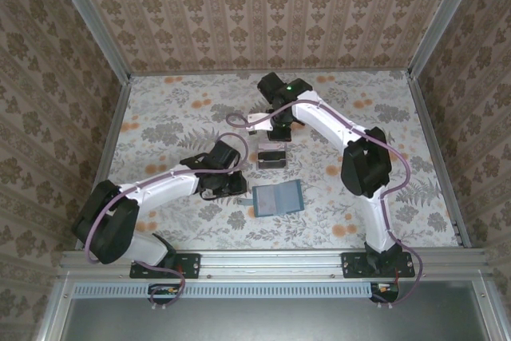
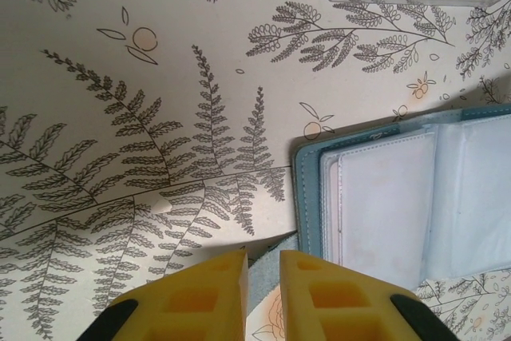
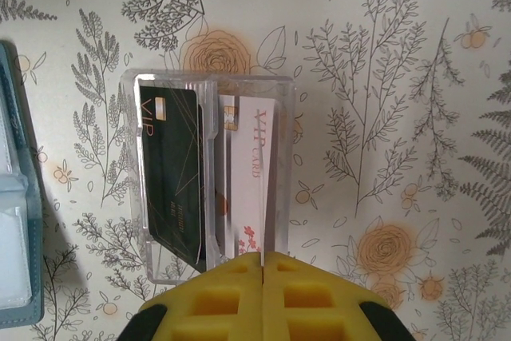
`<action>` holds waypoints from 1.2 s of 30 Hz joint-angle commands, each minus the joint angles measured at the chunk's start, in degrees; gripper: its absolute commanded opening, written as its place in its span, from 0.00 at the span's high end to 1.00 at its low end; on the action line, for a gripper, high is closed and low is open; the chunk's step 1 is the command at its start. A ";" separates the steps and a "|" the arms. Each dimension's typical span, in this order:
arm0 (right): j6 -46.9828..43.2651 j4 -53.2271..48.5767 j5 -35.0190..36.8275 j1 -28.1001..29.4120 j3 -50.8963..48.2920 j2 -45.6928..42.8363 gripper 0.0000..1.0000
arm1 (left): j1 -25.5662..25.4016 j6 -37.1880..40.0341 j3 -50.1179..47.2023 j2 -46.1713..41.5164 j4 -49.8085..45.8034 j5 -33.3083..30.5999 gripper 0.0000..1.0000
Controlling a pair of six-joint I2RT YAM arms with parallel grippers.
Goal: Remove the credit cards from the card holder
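as far as i can judge from my screens, this job is well along, perhaps at its end. on the flowered table (image 1: 383, 197) the card holder (image 1: 278, 198) lies spread open, inside up, around the middle and a little toward the near edge. just beyond it on the far side sits a clear tray (image 3: 287, 165), close to the holder but not touching it. the credit cards (image 3: 172, 173) i can make out are in that tray, standing in its slots. there are at least two: a dark card on the side toward the holder and a pale card (image 3: 254, 197) with pink lettering beside it. from the left wrist the holder's pockets look pale and flat. i cannot tell whether a card is left inside, so that is what i would check. the right gripper (image 3: 262, 261) hangs over one end of the tray, fingers pressed together on nothing. the left gripper (image 2: 262, 259) sits at the holder's left edge, fingers a narrow slit apart. a grey-blue tab (image 2: 275, 243) runs toward that slit, and i cannot tell whether it is pinched.
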 commanded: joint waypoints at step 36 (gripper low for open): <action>26.23 20.44 0.43 -0.59 -17.33 -15.53 0.72 | -0.42 0.13 1.65 2.75 0.61 2.38 0.81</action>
